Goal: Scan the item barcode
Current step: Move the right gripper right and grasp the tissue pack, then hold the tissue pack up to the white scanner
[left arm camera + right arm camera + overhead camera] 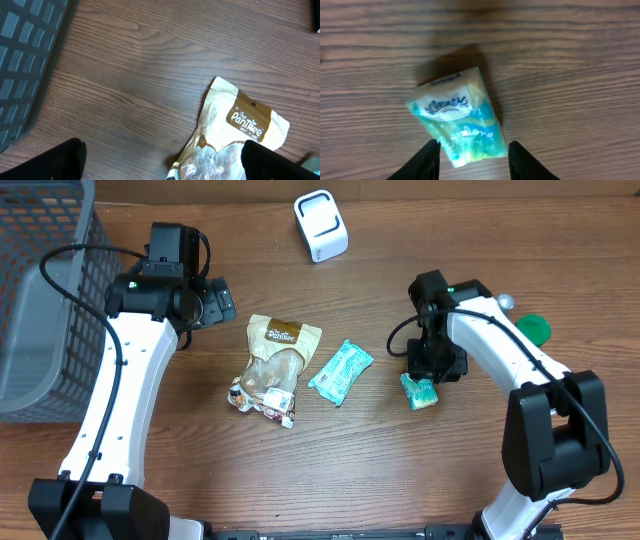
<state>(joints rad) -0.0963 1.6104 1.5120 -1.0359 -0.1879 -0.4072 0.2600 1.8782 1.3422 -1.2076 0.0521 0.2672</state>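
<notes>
right gripper (474,161): jaws apart, straddling the near end of the small teal-and-white plastic packet (460,117), not visibly pinching it. left gripper (162,162): jaws wide apart, over bare table beside the tan snack pouch (240,130). Surface is a brown wood-grain table (400,470), with a grey mesh basket (40,300) at the left edge and a white boxy scanner (321,225) at the far edge. Packet lies flat by the right arm, well apart from the scanner. It has blue script on a white patch and a green lower half, slightly blurred.

Bare tabletop (135,75) between basket (25,60) and snack pouch (240,130)
</notes>
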